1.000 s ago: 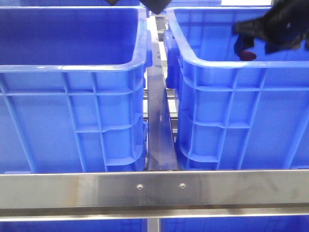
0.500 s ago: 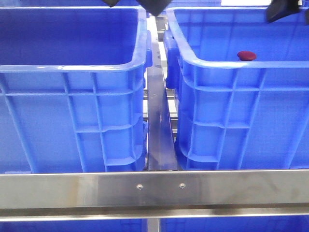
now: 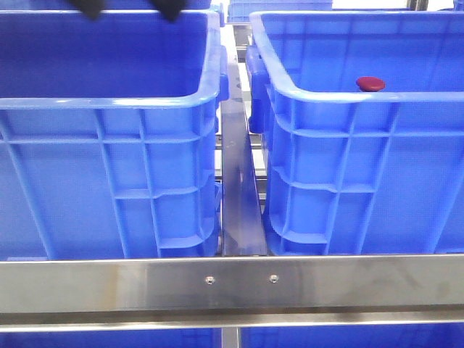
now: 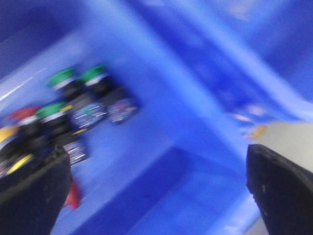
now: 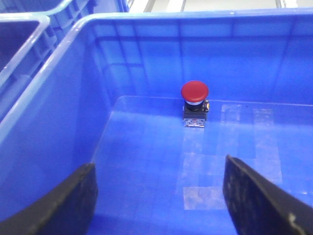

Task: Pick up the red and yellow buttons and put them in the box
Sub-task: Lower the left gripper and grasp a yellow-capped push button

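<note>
Both grippers gape empty: red button (image 5: 194, 92) stands beyond the right gripper (image 5: 159, 200); green-capped buttons (image 4: 78, 81) cluster beside the left gripper (image 4: 156, 191).

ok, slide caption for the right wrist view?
Open right gripper above the blue crate, one red button standing on its floor.

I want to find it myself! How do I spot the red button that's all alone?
Look in the blue crate on the robot's right side. On its floor near the far wall stands one red button, a round red cap on a small dark base. Nothing else sits in that crate that I can see, while the other crate's buttons are bunched together, some with green caps.
</note>
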You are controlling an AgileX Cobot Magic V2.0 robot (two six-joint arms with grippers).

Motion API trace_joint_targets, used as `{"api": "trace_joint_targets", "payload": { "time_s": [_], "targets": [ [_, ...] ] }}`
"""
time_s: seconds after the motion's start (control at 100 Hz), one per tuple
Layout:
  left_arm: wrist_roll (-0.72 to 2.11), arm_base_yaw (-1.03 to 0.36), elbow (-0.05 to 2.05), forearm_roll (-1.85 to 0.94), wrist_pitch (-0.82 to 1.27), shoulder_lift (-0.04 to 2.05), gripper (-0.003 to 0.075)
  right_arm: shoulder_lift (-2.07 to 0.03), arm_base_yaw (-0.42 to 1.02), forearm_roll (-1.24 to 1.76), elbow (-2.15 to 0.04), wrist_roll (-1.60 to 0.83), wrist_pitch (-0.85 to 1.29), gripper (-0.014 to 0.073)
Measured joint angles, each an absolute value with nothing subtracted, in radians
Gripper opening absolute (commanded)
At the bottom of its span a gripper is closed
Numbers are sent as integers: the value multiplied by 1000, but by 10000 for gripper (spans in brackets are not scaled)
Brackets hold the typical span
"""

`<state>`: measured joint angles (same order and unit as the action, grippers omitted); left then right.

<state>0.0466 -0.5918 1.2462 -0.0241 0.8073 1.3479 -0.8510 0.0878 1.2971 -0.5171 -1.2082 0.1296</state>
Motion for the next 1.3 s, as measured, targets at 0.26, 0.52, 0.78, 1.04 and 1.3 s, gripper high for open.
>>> {"api": "trace_joint_targets", "payload": {
  "time_s": [0.26, 0.52, 0.78, 1.04, 1.3],
  "targets": [
    [-229, -415, 1246, 16, 880, 1392, 668, -844, 88, 1297, -515, -1208, 137, 560],
    [-284, -341, 1246, 12, 895, 1517, 668, -844, 88, 1297, -515, -1208, 153, 560],
    [-287, -337, 1253, 9, 826, 1630, 664, -844, 88, 1297, -515, -1208, 158, 560],
    [-287, -337, 1253, 9, 758, 1716, 610, -844, 88, 1297, -515, -1208, 173, 560],
    [-287, -337, 1254, 9, 736, 1747, 345, -844, 88, 1297, -515, -1208, 174, 560]
  ]
}}
